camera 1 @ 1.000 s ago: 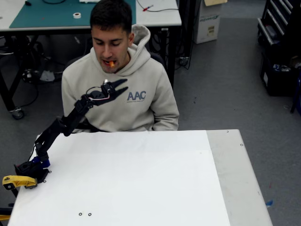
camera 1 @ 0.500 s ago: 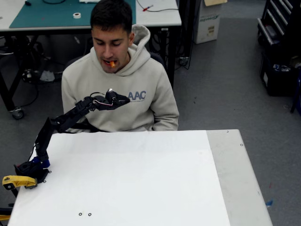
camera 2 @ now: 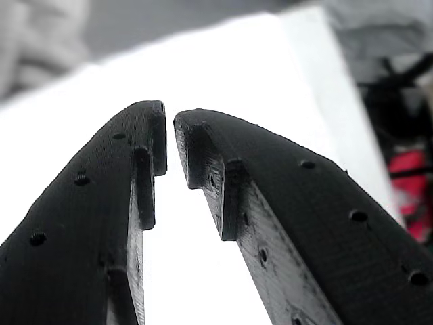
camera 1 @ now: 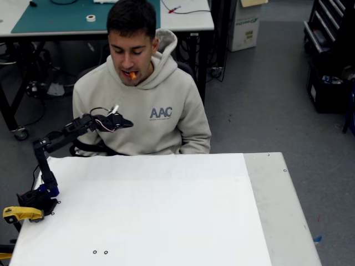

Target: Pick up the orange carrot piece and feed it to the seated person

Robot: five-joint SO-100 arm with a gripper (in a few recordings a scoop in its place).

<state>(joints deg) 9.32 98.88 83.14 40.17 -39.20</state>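
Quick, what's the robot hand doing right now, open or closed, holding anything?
Hand: nearly closed, tips just apart, holding nothing. The carrot is at the person's mouth.

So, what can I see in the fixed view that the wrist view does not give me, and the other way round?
The fixed view gives the seated person behind the table, with the orange carrot piece at the mouth, and the arm reaching out from its base at the table's left edge.

The wrist view gives the fingertips up close: they nearly meet at the tips, with a thin gap and nothing between them.

Both give the gripper, the white table and a part of the light hoodie.
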